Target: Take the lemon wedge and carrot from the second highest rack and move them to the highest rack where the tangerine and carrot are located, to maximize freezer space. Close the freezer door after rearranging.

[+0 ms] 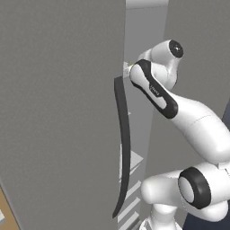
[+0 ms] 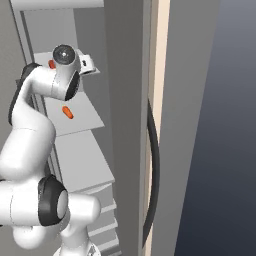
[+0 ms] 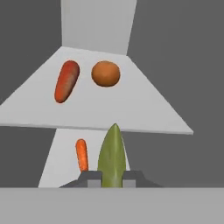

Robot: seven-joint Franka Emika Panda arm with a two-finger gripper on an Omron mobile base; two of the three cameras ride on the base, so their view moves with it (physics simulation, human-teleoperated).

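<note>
Freezer (image 1: 58,112) was the biggest thing in frame: tall matte grey unit, open, arm reaching into the gap. Freezer door (image 1: 54,134) stood swung out on the right of the right base view, its long dark curved handle (image 1: 123,143) along the edge; the neighbouring grey door (image 2: 192,125) with its own dark handle (image 2: 152,175) sat on the left of the left base view.

Inside, white racks stacked. Highest rack (image 3: 109,105) carried a carrot (image 3: 66,81) and a tangerine (image 3: 106,73), side by side, apart. Second highest rack (image 3: 61,162) below it carried the other carrot (image 3: 81,154), also seen in the right base view (image 2: 67,112) lying loose on the shelf.

Gripper (image 3: 113,178) was clamped nearly closed on the lemon wedge (image 3: 113,153), greenish-yellow and pointed, sticking up between the fingertips (image 3: 91,178). Wedge was off the shelf, in front of the top rack's front edge, just right of the lower carrot in the hand view.
</note>
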